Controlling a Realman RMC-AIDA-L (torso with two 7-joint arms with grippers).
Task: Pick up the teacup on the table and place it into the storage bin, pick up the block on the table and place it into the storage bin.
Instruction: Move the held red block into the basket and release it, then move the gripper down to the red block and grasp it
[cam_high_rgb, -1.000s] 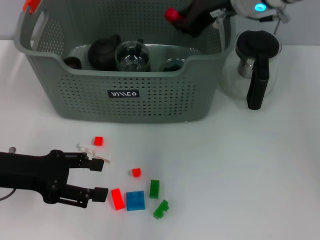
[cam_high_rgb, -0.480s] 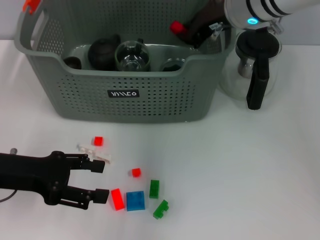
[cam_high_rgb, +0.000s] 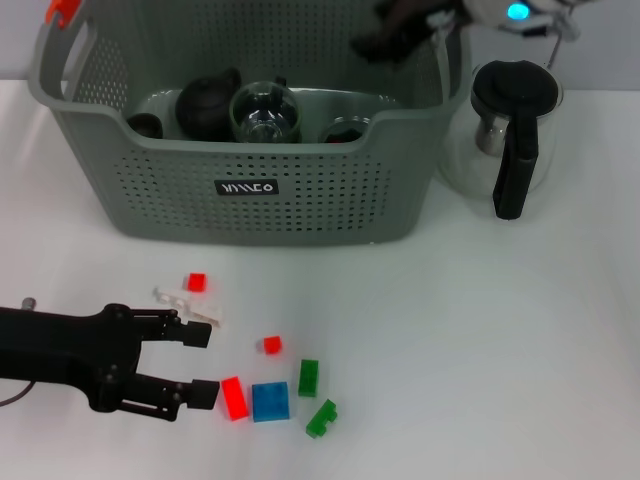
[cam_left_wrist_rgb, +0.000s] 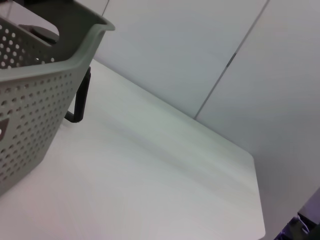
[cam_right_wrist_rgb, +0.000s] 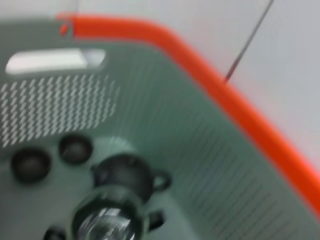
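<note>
Left gripper (cam_high_rgb: 200, 365) hovers above the table, jaws spread, lower finger just beside the red block (cam_high_rgb: 234, 398); nothing gripped, and the blue block (cam_high_rgb: 270, 402) and green ones lie alongside, so the block step looks undone. Farther back, the storage bin (cam_high_rgb: 300, 205) already holds dark tea ware. Right gripper (cam_high_rgb: 395, 30) is above the bin's far rim, fingers' state cannot be told.

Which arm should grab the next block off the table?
Left, probably. The left pincer sits open above the table, its tips right beside the red block and blue block. The right pincer is up over the storage bin, far from the blocks.
</note>
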